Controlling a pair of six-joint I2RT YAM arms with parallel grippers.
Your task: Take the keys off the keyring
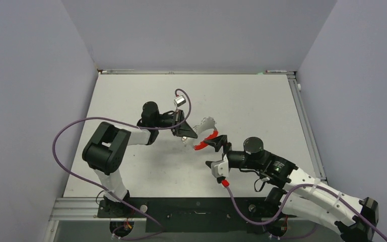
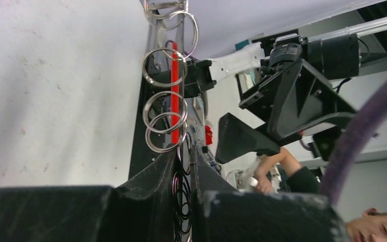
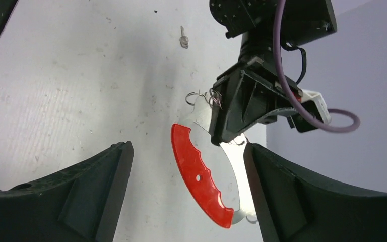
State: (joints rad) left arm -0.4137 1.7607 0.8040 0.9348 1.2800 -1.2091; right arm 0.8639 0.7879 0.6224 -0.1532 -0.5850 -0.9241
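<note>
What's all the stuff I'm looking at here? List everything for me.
keyring: one, red curved piece with a silver backing, between the two arms
split rings: several, silver, strung along the keyring
key: one, silver-grey, small, lying loose on the table
table: one, white, scuffed
person: one, partly seen at the edge of the left wrist view
cables: purple, looping off the arms
left arm and right arm: black and white, at the near table edge
left jaws: one pair, black, shut on the keyring
right jaws: one pair, black, open, red piece between them
</note>
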